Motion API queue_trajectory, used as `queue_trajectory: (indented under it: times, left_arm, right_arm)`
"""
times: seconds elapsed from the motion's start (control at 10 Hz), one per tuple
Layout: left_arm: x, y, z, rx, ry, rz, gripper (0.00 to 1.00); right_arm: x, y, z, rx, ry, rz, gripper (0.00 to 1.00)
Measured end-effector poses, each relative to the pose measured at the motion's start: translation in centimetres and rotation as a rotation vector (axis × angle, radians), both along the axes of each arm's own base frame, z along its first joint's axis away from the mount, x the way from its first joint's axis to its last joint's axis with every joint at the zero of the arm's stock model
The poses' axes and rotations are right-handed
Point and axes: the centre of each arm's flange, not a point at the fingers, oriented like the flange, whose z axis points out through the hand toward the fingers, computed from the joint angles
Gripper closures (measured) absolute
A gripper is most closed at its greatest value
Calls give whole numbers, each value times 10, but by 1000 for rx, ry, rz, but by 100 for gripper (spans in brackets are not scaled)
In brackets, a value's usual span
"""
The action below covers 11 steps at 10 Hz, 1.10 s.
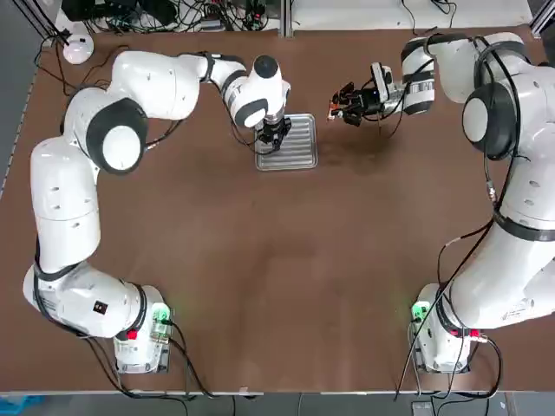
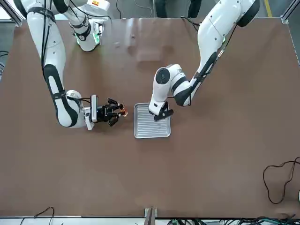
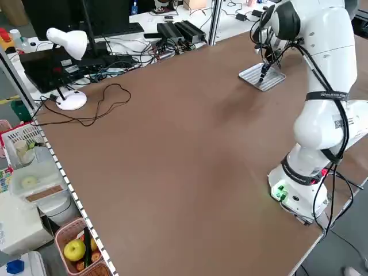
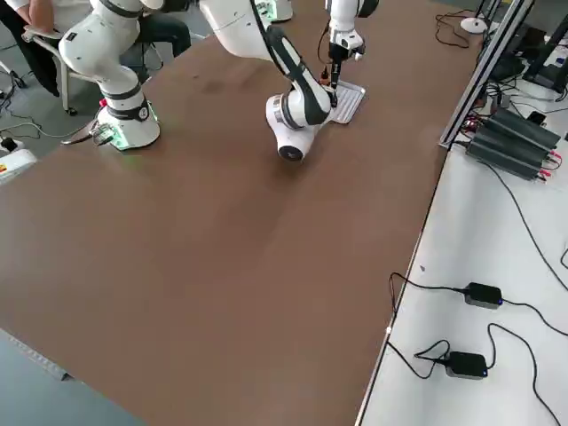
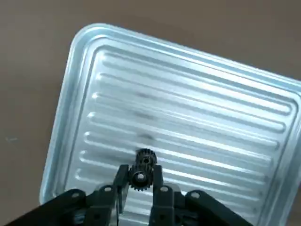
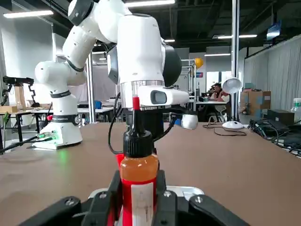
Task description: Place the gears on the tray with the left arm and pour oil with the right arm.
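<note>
My left gripper (image 5: 141, 176) is over the tray (image 5: 178, 122), its jaws clamped on the gears (image 5: 142, 169), which sit between the fingertips above the ribbed metal. That arm hides part of the tray from overhead. A white lamp (image 1: 77, 48) stands by the table's far edge, left of the arm, with a loose black cable (image 1: 108, 59) beside it. Right of the tray and apart from it, my right gripper (image 6: 138, 197) has its jaws closed on the oil bottle (image 6: 138, 181), red-tipped cap up in the wrist view. Beyond the table a person (image 6: 219, 94) sits near some cardboard boxes (image 6: 259, 101).
</note>
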Motion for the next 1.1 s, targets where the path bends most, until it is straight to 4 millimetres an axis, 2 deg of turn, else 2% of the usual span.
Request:
queue_trajectory:
  times: [0.1,0.3,0.6,0.7,0.8,0.9,1.1]
  left_arm:
    - [3,1,-2,0,0,5,74]
    - [8,3,1,-4,-6,13,63]
    - [12,2,5,-10,-14,18,22]
    - [20,3,11,-18,-26,23,8]
    - [30,7,18,-25,-41,16,1]
    - [44,17,24,-22,-59,-13,1]
    - [85,56,50,28,-95,-140,1]
  right_arm:
    - [-2,1,-1,-3,4,1,69]
    - [-5,0,-5,-4,14,1,69]
    - [-7,4,-5,-2,17,5,69]
    - [-8,12,-4,12,20,-1,69]
    - [-9,26,-2,26,25,-11,69]
    - [-13,43,-2,25,28,-18,69]
    - [-20,71,-3,33,51,-36,69]
